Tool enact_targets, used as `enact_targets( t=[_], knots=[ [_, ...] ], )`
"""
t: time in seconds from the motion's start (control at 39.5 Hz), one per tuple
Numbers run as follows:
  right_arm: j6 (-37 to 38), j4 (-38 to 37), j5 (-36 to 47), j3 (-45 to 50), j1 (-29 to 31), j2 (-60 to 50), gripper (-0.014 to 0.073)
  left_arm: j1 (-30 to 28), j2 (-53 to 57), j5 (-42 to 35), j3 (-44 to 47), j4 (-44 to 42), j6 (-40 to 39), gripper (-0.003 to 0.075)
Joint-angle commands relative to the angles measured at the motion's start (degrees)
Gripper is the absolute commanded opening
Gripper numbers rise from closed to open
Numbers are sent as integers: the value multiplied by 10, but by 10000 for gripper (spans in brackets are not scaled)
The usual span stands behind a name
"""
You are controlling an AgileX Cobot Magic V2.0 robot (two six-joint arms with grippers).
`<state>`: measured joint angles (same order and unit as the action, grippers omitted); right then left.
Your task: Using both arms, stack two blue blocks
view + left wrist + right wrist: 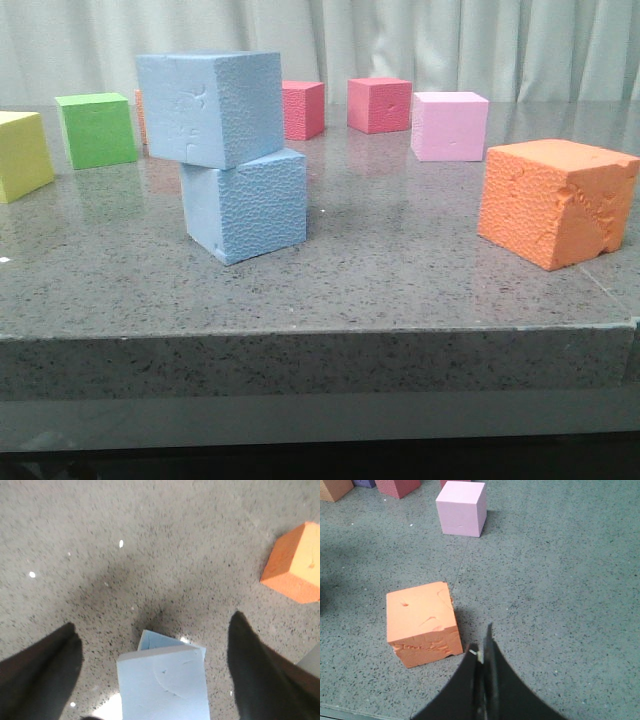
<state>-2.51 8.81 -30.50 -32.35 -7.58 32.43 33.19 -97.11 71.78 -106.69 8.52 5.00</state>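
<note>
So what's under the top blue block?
The other blue block sits under the top blue block, which is twisted and overhangs leftward. Their contact faces are hidden.

On the speckled grey stone table [400, 250], the smoother sky-blue foam cube [210, 105] sits atop the pebbled sky-blue foam cube [247, 205], shifted leftward and twisted, near the front edge, left of centre. The chipped orange foam cube [555, 200] lies toward the right edge. The pale pink foam cube [450, 125] stands behind it, nearer the back edge.
</note>
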Motion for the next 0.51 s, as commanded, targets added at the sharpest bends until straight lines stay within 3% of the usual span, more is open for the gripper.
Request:
enact_targets(
  t=[0.0,0.23,0.48],
  knots=[
    [-6,5,38,-15,2,-1,-61,3,26,12,-31,6,-1,393],
    [-6,5,37,-15,2,-1,-61,3,44,12,-35,2,0,-22],
    [-6,5,37,-15,2,-1,-61,3,102,12,-26,-17,0,-20]
  ],
)
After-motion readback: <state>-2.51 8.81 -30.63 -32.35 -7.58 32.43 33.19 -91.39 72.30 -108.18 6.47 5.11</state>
